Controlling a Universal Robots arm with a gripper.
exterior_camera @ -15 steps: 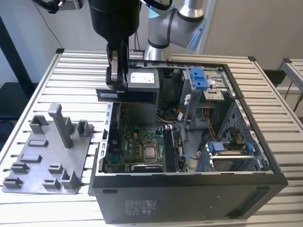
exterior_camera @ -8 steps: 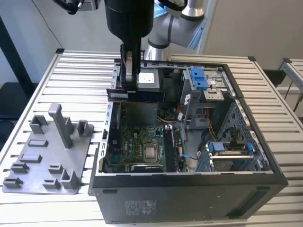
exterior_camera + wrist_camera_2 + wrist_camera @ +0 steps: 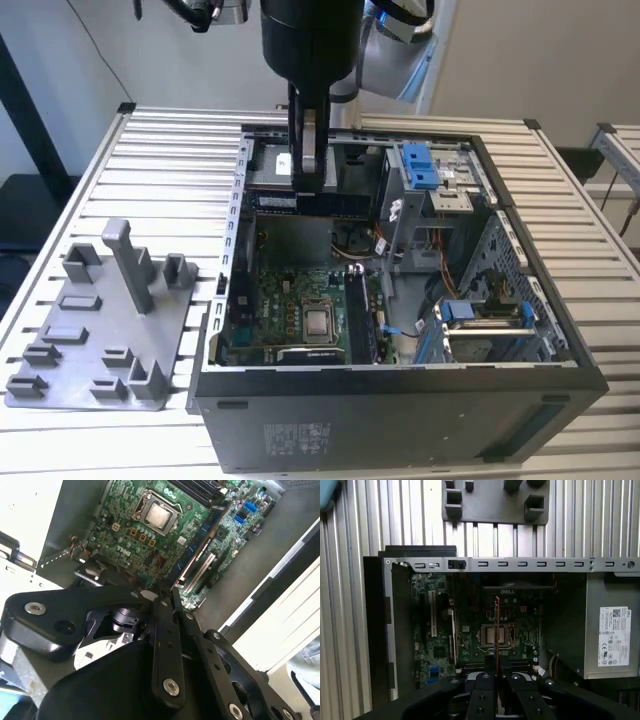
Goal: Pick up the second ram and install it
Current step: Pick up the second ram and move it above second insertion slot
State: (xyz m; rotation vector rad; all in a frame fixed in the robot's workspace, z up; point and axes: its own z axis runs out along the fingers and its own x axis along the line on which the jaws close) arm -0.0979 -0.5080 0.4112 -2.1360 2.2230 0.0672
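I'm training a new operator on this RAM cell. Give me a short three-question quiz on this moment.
1. True or false: the gripper is shut on the ram.
2. Relative to the case, the grey fixture lies: A) inside; B) outside, at the exterior view's left; C) on top.
3. Fill in: the ram hangs over the open ____.
Key: 1 true; 2 B; 3 case.

- I count one second ram [image 3: 345,205], pinched between the jaws.
- One open computer case [image 3: 400,400] below the jaws.
- Inside it, one motherboard [image 3: 470,625] and one processor [image 3: 159,514].
- One grey fixture plate [image 3: 85,372] on the tabletop [image 3: 160,160].
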